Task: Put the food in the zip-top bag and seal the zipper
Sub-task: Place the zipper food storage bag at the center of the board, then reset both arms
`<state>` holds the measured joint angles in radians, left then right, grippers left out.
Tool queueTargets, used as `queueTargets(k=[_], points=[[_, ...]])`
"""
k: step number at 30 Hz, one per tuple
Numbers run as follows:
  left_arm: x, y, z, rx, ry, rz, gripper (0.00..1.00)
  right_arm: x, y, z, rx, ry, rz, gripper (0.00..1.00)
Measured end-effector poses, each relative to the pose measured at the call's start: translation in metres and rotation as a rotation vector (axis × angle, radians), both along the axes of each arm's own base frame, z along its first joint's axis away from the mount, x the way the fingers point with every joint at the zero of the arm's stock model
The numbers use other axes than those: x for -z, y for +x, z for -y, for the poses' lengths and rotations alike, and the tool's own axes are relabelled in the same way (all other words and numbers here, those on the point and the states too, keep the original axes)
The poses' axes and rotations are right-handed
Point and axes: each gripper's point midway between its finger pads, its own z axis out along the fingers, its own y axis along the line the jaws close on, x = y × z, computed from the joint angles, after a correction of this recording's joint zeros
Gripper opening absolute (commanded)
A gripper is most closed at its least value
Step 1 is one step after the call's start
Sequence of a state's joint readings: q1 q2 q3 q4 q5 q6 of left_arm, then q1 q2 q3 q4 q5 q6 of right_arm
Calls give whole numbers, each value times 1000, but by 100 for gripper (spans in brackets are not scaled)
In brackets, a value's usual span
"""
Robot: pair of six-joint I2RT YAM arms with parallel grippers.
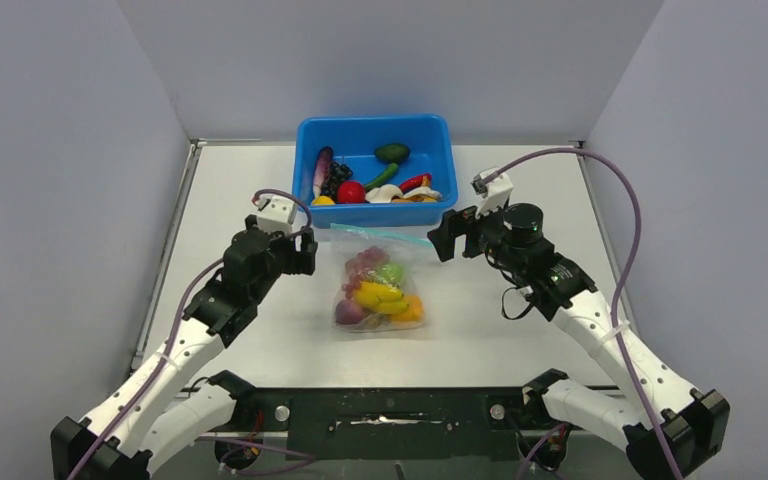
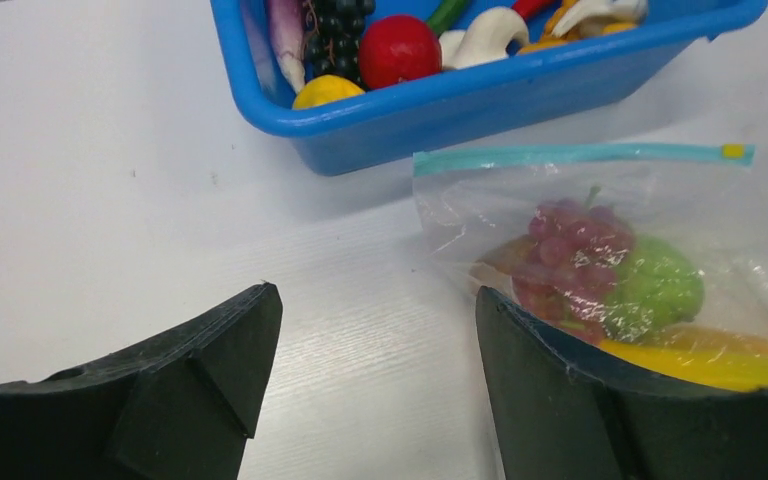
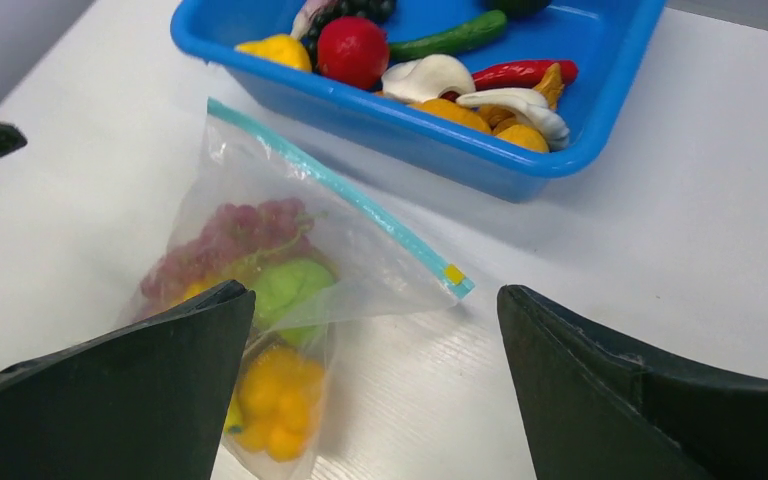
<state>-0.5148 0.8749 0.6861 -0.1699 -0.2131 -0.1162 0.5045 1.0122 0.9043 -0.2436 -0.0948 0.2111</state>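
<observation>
My left claw (image 1: pixel 305 252) and right claw (image 1: pixel 446 237) gape wide, empty, flanking the clear plastic zip-top bag (image 1: pixel 405 254) midway between the bench (image 1: pixel 520 330) side edges, drawing back, I judge, from its thin teal zipper strip (image 2: pixel 580 155); glossy toy food (image 1: pixel 378 298) lies inside.

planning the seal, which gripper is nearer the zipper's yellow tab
Right: the right gripper sits beside the yellow tab; the left gripper is at the opposite end of the zipper.

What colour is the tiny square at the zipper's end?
Yellow. The square shows best in the right wrist view.
</observation>
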Motion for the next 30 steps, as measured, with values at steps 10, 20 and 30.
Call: queueTargets(k=[10,20,30], points=[[-65,-16,1,-48,-268,93,73,-17,-5,50,397,176,-80,98],[-95,-28,-16,-113,-357,174,73,-16,-15,81,558,161,-107,98],[-105,-26,-31,-192,-357,201,74,-40,-25,91,565,209,-38,98]])
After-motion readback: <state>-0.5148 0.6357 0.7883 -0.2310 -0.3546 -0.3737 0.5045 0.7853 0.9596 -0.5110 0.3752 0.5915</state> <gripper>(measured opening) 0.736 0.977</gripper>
